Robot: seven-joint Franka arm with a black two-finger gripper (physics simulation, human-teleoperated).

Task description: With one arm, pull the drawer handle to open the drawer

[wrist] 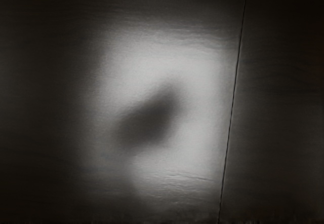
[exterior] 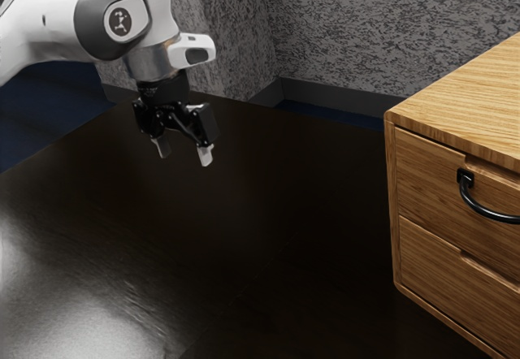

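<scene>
A wooden cabinet (exterior: pixel 479 107) stands at the exterior view's right with two drawers in its front. The upper drawer (exterior: pixel 443 188) carries a black curved handle (exterior: pixel 481 201) and sits flush with the cabinet face. My gripper (exterior: pixel 184 152) hangs above the dark floor at the upper left, far from the handle, with its fingers open and nothing between them. In the wrist view the dark glossy floor (wrist: pixel 273 107) lies under my hand, with a bright reflection and my hand's shadow (wrist: pixel 149 117) in it.
The lower drawer (exterior: pixel 455 282) has no handle in sight. A grey rough wall (exterior: pixel 349 26) with a dark baseboard runs behind. Open dark floor (exterior: pixel 268 237) lies between my gripper and the cabinet. A thin floor seam (wrist: pixel 233 102) crosses the wrist view.
</scene>
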